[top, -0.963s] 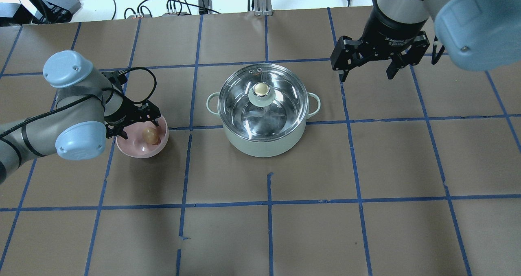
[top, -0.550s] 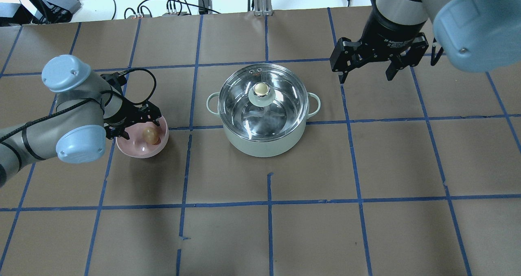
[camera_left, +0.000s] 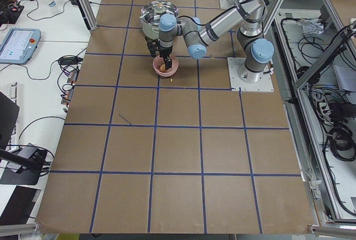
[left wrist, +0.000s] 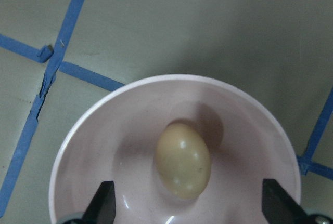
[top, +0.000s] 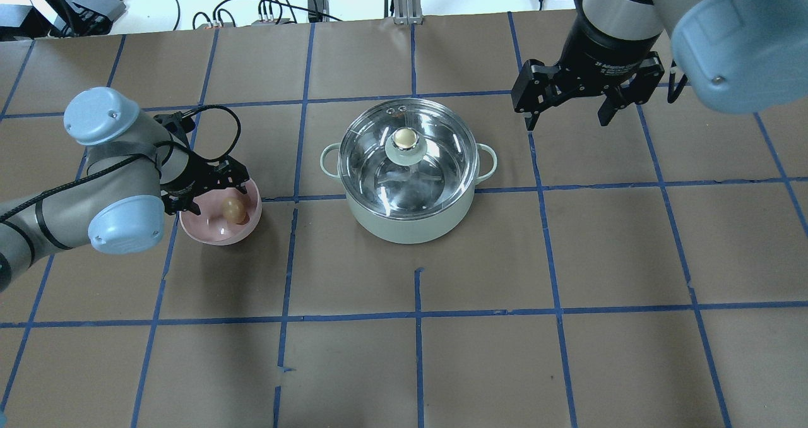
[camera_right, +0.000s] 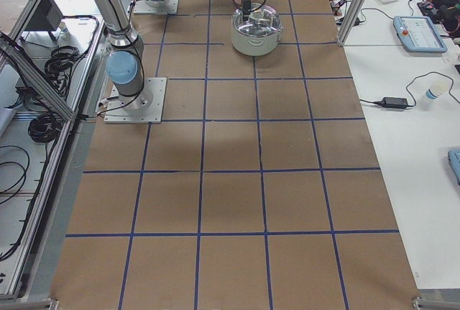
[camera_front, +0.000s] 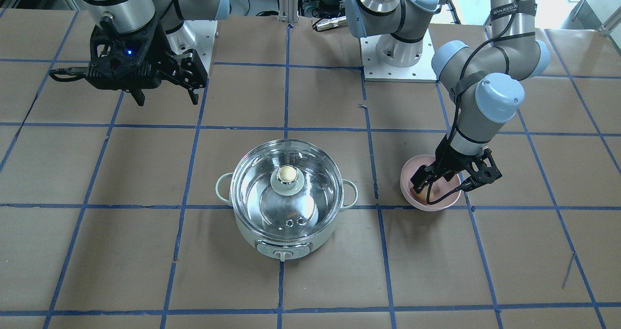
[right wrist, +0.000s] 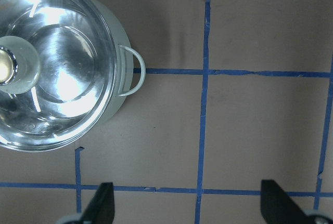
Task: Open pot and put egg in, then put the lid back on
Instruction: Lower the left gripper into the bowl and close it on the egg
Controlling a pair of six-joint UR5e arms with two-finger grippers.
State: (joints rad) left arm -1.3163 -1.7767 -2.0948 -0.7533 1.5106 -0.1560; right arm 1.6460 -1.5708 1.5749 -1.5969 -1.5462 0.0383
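Note:
The mint-green pot (top: 409, 221) stands mid-table with the glass lid (top: 442, 139) on it, cream knob (top: 404, 139) at its centre. It also shows in the front view (camera_front: 284, 244) and the right wrist view (right wrist: 117, 104). The brown egg (top: 233, 209) lies in a pink bowl (top: 218, 233) left of the pot. My left gripper (top: 211, 187) is open, held above the bowl with its fingertips higher than the egg (left wrist: 183, 160), not touching it. My right gripper (top: 568, 103) is open and empty, high above the table, to the right of the pot and beyond it.
The table is brown paper with a blue tape grid (top: 416, 314). Cables and power bricks (top: 271, 8) lie beyond the far edge. The arm bases (camera_front: 398, 52) stand at the robot's side.
The left arm has shifted slightly, its gripper staying at the bowl over the egg. The right gripper has barely moved. The pot, lid and egg are unmoved.

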